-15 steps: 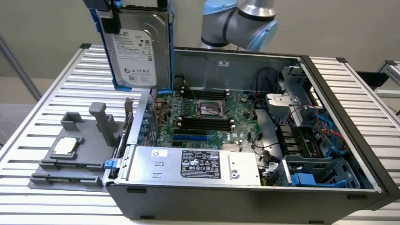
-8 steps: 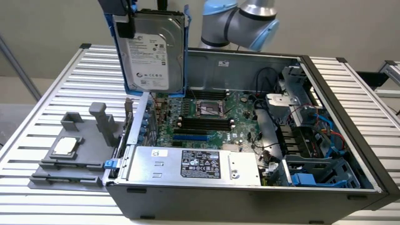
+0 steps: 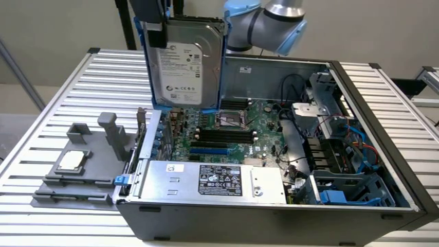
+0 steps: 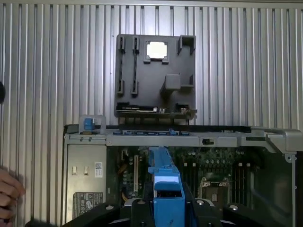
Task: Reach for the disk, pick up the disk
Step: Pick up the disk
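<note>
The disk point(image 3: 186, 64), a silver-grey hard drive with a white label in a bright blue bracket, hangs upright in the air above the open computer case point(image 3: 384, 128), over its back left part in the exterior view. My gripper point(image 3: 171, 18) is shut on its upper edge, with a black finger point(image 3: 156, 31) down the disk's left side. In the wrist view the disk point(image 4: 165, 182) shows edge-on as a blue strip between the dark fingers point(image 4: 137, 208) of the gripper point(image 4: 166, 210), with the motherboard below it.
A grey holder point(image 3: 82, 164) with a small square silver chip point(image 3: 72, 161) lies on the slatted table point(image 3: 61, 92) left of the case. A silver box with a black label point(image 3: 213, 179) fills the case's front. A person's hand point(image 4: 8, 194) shows at the wrist view's edge.
</note>
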Controlling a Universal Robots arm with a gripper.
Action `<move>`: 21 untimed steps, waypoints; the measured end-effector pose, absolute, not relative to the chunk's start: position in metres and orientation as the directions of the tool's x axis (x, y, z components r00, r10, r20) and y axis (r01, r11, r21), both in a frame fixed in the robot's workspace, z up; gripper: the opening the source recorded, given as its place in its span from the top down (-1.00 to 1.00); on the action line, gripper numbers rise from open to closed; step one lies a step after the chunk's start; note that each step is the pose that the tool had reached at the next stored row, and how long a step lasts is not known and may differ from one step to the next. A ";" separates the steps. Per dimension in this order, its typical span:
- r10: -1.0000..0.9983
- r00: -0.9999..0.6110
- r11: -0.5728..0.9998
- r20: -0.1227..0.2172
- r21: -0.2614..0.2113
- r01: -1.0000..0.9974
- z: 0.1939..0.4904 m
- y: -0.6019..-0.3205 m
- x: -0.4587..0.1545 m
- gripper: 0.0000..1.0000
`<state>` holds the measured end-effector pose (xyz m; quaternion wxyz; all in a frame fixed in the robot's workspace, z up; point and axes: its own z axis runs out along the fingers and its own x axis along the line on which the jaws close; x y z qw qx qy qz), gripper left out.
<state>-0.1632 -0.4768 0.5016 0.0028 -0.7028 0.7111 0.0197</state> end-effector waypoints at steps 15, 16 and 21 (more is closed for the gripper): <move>-0.999 -0.012 0.011 -0.035 0.026 -1.000 0.502 -0.501 -0.109 0.35; -0.999 -0.012 0.011 -0.036 0.026 -1.000 0.502 -0.503 -0.106 0.35; -0.999 -0.012 0.011 -0.037 0.027 -1.000 0.502 -0.511 -0.086 0.35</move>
